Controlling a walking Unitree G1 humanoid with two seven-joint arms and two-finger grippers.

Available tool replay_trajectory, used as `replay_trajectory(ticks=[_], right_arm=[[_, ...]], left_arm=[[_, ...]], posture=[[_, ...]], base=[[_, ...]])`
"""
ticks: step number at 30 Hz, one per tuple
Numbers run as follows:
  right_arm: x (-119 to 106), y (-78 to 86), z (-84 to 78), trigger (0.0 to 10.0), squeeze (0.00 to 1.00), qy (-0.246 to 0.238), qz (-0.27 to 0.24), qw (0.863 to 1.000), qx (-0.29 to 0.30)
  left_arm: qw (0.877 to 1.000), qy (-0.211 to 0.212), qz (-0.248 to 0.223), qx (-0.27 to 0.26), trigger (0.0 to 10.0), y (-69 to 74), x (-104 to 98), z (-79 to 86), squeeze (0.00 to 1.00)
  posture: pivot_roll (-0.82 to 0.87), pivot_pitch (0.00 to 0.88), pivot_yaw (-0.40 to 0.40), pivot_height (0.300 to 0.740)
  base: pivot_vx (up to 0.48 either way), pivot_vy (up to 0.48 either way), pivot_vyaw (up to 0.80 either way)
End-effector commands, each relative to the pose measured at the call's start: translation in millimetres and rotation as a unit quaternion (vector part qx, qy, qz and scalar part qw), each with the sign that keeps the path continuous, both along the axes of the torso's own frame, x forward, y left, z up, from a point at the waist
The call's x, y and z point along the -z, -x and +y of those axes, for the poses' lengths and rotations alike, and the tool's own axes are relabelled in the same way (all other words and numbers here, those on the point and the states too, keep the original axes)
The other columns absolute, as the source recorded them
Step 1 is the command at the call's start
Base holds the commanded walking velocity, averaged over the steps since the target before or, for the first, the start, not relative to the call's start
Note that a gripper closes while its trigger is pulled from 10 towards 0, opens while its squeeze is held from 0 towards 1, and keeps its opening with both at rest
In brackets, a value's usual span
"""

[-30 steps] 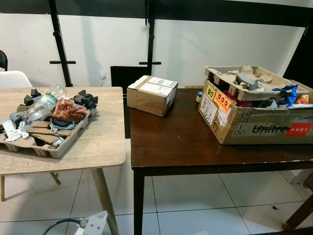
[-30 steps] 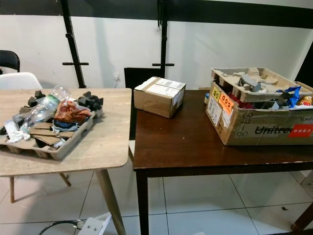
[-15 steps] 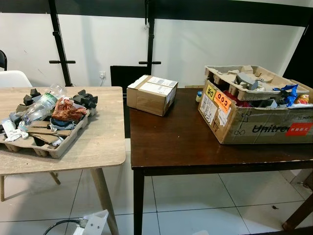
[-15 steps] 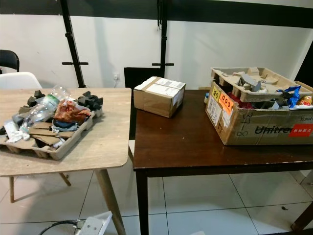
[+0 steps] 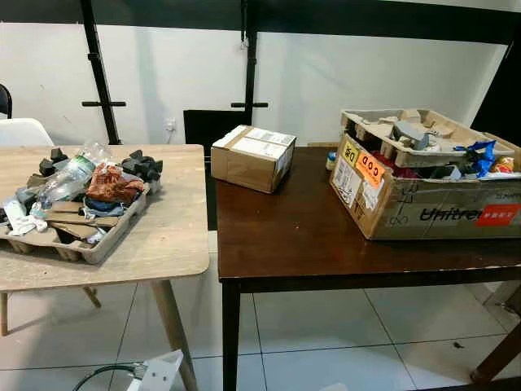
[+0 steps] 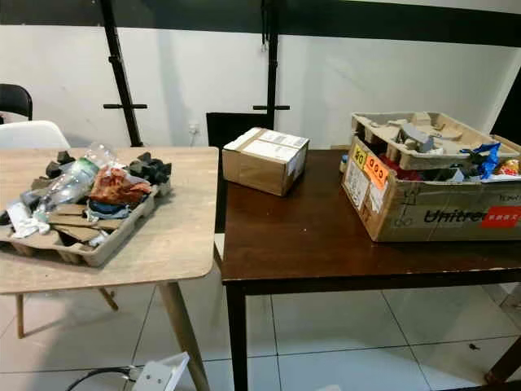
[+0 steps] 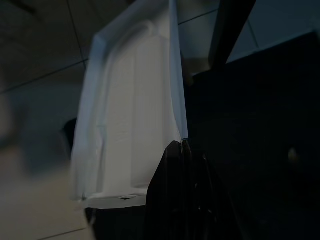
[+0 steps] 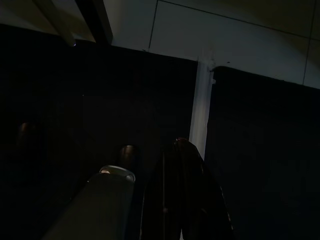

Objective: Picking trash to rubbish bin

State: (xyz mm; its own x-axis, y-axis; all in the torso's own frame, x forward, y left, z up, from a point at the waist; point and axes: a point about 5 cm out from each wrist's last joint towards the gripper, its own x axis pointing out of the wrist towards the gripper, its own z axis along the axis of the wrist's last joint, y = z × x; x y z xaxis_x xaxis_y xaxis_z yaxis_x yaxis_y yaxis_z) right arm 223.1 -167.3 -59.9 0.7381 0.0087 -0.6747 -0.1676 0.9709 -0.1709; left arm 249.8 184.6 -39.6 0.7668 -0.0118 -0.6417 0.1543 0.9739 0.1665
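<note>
Two tables (image 5: 293, 236); two trash trays (image 5: 77, 240); two boxes (image 5: 251, 159); both grippers' fingers (image 7: 182, 200) apparently clenched.

Two tables side by side: one light wooden table (image 5: 163, 244), one dark wooden table (image 5: 301, 236). Two cardboard boxes on the dark one: one small sealed box (image 5: 252, 158), one large open box (image 5: 423, 199) heaped with trash. One pulp tray (image 5: 77, 244) on the light one, with one plastic bottle (image 5: 69, 173). One white chair (image 5: 23, 130).
</note>
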Motion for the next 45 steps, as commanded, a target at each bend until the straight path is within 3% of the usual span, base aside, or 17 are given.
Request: replay_trajectory(ticks=[1,10,45], right_arm=[[2.5,4.1,-3.1,10.0,0.0,0.001,0.007,1.0,0.01],[1.9,3.3,-4.0,10.0,0.0,0.002,0.006,1.0,0.008],[0.1,0.8,-5.3,10.0,0.0,0.004,0.002,1.0,0.005]], left_arm=[[1.0,0.014,0.013,-0.006,10.0,4.7,4.6,-3.2,0.0],[1.0,0.013,0.01,0.006,10.0,4.1,4.0,-5.5,0.0],[1.0,0.014,0.01,0.003,10.0,4.2,4.3,-6.3,0.0]], posture=[[-0.01,0.084,-0.015,0.74],[-0.01,0.069,-0.016,0.74],[-0.02,0.068,-0.023,0.74]], base=[[0.0,0.0,0.0],[0.0,-0.196,0.0],[0.0,-0.48,0.0]])
